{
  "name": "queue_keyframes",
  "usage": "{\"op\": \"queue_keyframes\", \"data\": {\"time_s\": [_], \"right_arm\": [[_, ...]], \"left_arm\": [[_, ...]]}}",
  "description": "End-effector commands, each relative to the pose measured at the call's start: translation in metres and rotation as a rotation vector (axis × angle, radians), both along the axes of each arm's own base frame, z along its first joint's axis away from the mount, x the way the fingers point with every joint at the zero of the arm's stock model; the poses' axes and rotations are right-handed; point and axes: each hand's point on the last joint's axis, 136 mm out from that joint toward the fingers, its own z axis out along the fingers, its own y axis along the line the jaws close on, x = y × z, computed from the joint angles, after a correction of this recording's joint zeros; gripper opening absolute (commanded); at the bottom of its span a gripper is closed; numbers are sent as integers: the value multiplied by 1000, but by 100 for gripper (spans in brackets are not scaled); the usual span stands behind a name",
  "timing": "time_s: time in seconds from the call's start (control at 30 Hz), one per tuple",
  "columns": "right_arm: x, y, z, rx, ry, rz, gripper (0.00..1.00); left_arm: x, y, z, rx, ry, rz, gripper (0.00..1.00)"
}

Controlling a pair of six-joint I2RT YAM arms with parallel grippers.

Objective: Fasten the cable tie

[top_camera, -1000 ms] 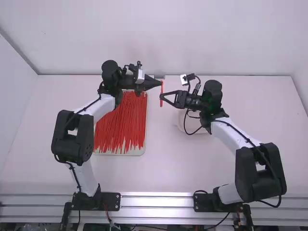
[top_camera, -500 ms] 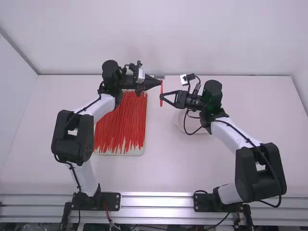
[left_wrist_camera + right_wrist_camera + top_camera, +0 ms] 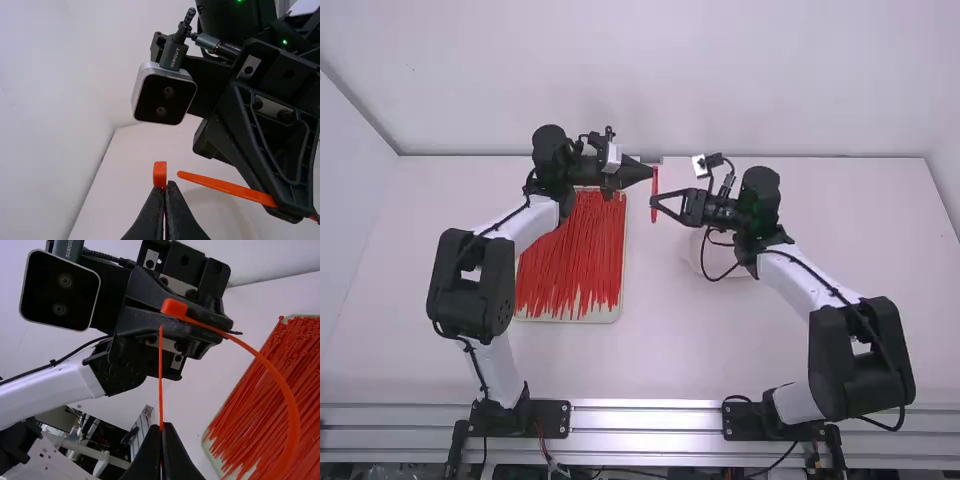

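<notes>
A single red cable tie [image 3: 655,183] hangs in the air between the two grippers, bent into a loop [image 3: 283,390]. My left gripper [image 3: 649,174] is shut on it just below its square head [image 3: 159,172]. The thin tail [image 3: 160,375] runs down into my right gripper [image 3: 161,428], which is shut on it. In the left wrist view the tail [image 3: 220,186] stretches across to the right gripper's fingers [image 3: 282,204]. In the high view the right gripper [image 3: 654,203] sits just below and right of the left one, tip to tip, above the tray's far right corner.
A white tray [image 3: 615,314] heaped with dozens of red cable ties [image 3: 575,255] lies under the left arm. A small white container [image 3: 698,252] stands on the table below the right arm's wrist. Open table extends to the right and front.
The right gripper has barely moved, with the tail in it. The left gripper has barely moved.
</notes>
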Motion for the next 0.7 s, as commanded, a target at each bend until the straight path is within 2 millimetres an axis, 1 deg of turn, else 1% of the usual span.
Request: {"op": "queue_keyframes", "data": {"time_s": [0.0,0.4,0.57,0.67], "right_arm": [[3,-3,-2,0,8,-6,0],[5,-6,-2,10,44,-17,0],[3,-2,10,39,15,-6,0],[5,-3,14,44,8,-9,0]], "left_arm": [[-7,2,-1,5,-17,-37,2],[-9,2,0,6,-26,-48,2],[-16,2,-1,11,-32,-90,2],[-18,2,-2,12,-28,-99,2]]}}
